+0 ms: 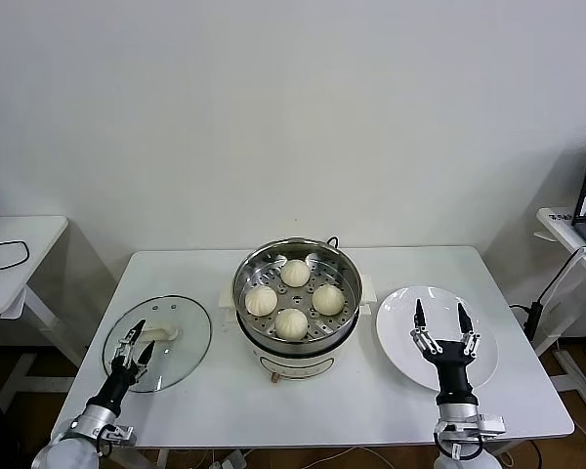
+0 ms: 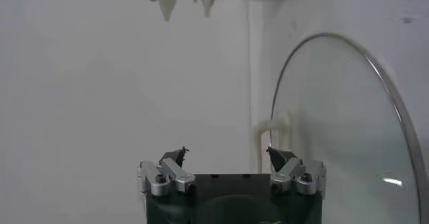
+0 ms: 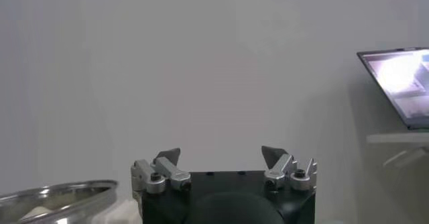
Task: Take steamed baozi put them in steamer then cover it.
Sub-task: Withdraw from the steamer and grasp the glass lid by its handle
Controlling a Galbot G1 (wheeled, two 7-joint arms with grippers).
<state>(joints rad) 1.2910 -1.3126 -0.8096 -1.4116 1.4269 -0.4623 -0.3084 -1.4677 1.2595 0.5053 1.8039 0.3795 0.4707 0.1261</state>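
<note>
Sitting in the steamer (image 1: 296, 293) at the middle of the table (image 1: 371, 391) are four baozi (image 1: 292, 322), smooth, round and cream-white, arranged in a diamond on the perforated tray, apart from one another. The steel pot is standing uncovered on its white base. The glass lid (image 1: 181, 337) is lying flat to the robot's left, white handle up. The left gripper (image 1: 137, 342) is hovering over the lid's near edge, fingers spread apart, holding nothing. The right gripper (image 1: 440, 322) is pointing up over the white plate (image 1: 410, 352) on the right, fingers splayed wide, also holding nothing.
</note>
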